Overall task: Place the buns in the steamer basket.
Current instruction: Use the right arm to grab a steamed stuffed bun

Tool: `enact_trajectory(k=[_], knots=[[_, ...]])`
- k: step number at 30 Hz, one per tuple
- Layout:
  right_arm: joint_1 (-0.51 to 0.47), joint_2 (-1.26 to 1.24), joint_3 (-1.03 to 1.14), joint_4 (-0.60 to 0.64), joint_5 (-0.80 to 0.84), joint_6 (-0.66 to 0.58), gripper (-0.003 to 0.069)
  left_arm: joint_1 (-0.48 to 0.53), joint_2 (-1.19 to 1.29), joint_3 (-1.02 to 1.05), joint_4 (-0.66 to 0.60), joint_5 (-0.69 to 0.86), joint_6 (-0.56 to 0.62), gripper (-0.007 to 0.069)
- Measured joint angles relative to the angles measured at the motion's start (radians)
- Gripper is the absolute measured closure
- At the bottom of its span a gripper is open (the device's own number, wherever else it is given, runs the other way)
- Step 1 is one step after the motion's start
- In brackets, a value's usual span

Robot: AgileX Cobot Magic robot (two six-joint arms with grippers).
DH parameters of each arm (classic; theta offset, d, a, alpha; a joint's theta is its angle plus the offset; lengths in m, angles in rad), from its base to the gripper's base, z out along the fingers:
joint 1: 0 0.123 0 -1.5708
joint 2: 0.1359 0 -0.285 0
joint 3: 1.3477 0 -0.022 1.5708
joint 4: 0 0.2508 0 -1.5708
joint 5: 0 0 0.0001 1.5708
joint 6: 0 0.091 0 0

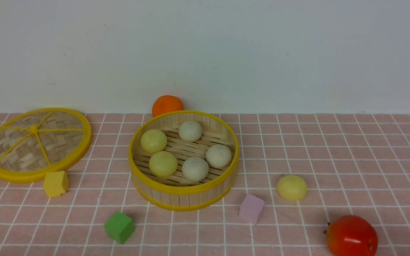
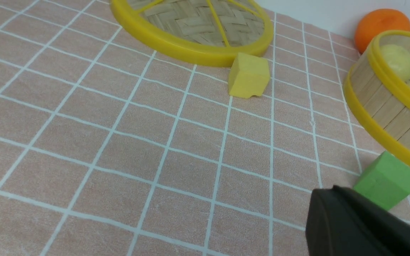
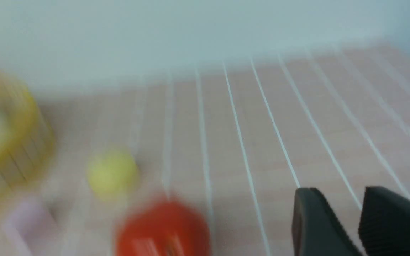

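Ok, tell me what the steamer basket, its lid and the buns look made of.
Steamer basket: pale matte slats with grain, likely bamboo; glossy yellow rims, probably plastic. Lid: woven strips, likely bamboo, in a yellow plastic-looking frame. Buns: smooth, uniform, faintly sheened; possibly foam or plastic.

Looking, through heavy blur, across a pink cloth [image 3: 297, 124] ruled with white lines and meeting a pale wall [image 3: 190, 35]. Catching the right gripper [image 3: 336, 199] close to the lens, with dark fingers [image 3: 311, 220] spread apart and bare cloth filling the gap. Picking out one pale yellow bun [image 3: 111, 173] lying on the cloth, apart from the yellow-rimmed steamer basket [image 3: 9, 142]. Making out a glossy red fruit [image 3: 164, 229] near the bun and a lilac block [image 3: 27, 217] beside the basket, both closer to the lens.
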Motion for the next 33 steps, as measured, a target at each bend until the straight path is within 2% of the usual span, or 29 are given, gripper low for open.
enact_trajectory(k=[7, 10, 13, 15, 17, 18, 20, 23, 29, 33], knots=[[0.0, 0.0, 0.0, 0.106, -0.245, 0.06, 0.0419, 0.0, 0.0, 0.0, 0.0, -0.001, 0.0, 0.0612], [0.0, 0.0, -0.007, 0.126, -0.3, 0.083, 0.0419, 0.0, 0.0, 0.0, -0.001, -0.001, 0.0, 0.0612], [0.001, 0.0, -0.049, 0.161, -0.283, 0.128, 0.0419, 0.0, 0.0, 0.0, -0.001, -0.001, 0.0, 0.0612], [0.001, 0.015, -0.119, 0.178, -0.248, 0.164, 0.0419, 0.0, 0.0, 0.0, -0.001, -0.001, 0.0, 0.0612], [0.001, 0.083, -0.284, 0.191, -0.169, 0.201, 0.0419, 0.0, 0.0, 0.0, -0.001, -0.001, 0.0, 0.061], [0.001, 0.09, -0.284, 0.191, -0.161, 0.201, 0.0419, 0.0, 0.0, 0.0, -0.001, -0.001, 0.0, 0.061], [0.001, 0.215, -0.477, 0.19, -0.032, 0.202, 0.0419, 0.0, 0.0, 0.0, -0.001, -0.001, 0.0, 0.0608], [0.001, 0.369, -0.628, 0.18, 0.154, 0.183, 0.0419, 0.0, 0.0, 0.0, -0.001, -0.001, 0.0, 0.0605], [0.001, 0.677, -0.672, 0.151, 0.243, 0.126, 0.0419, 0.0, 0.0, 0.0, -0.001, -0.001, 0.0, 0.0601], [0.001, 0.858, -0.669, 0.204, 0.243, 0.104, 0.0419, 0.0, 0.0, 0.0, -0.001, -0.001, 0.0, 0.06]])
